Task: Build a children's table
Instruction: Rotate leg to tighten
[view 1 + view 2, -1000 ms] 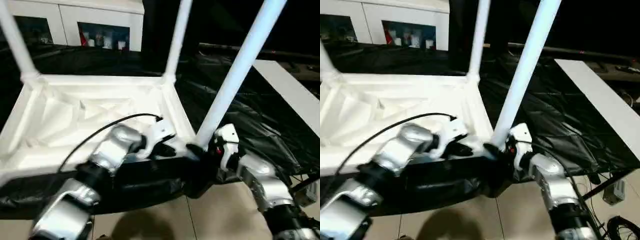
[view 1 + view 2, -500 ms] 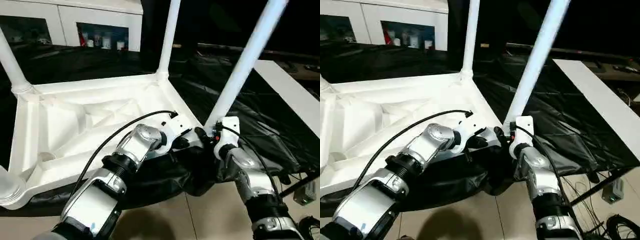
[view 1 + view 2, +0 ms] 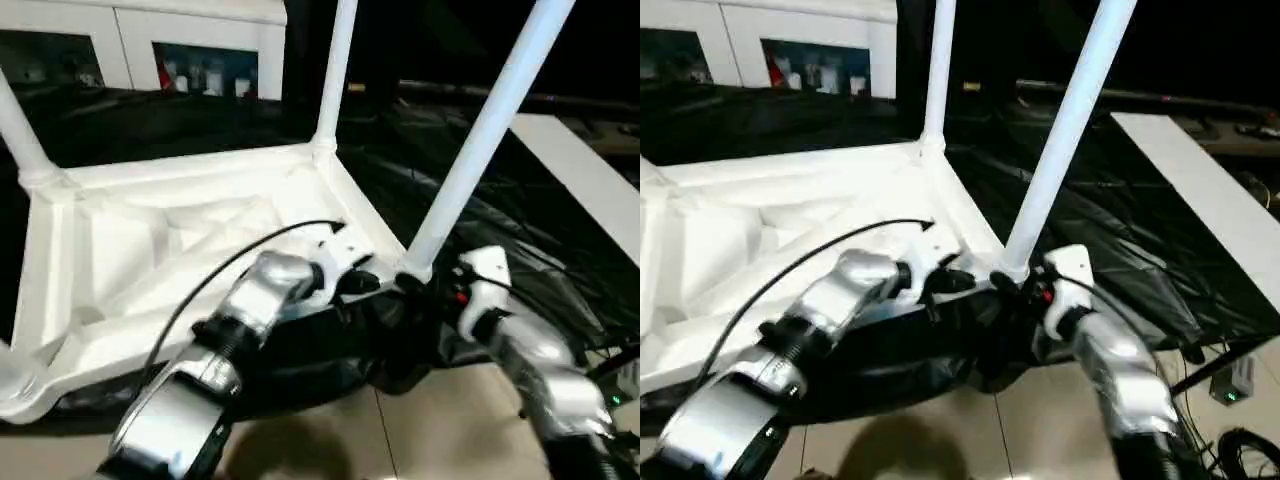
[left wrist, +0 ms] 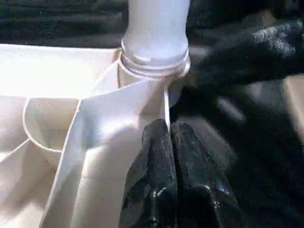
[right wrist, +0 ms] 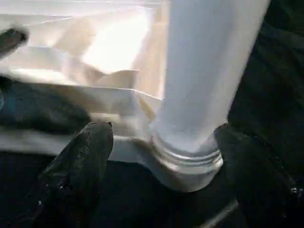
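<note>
On the black-sheeted counter (image 3: 560, 250) the children's table (image 3: 180, 240) lies upside down, light, stiff, slippery plastic; best gripped at its rim, where left jaws (image 4: 168, 142) clench, right jaws (image 5: 159, 156) released around a leg (image 3: 480, 140).

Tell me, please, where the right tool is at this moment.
In the left eye view, the right tool sits at the near right corner of the upturned table, its open fingers either side of the base of the leg there.
</note>
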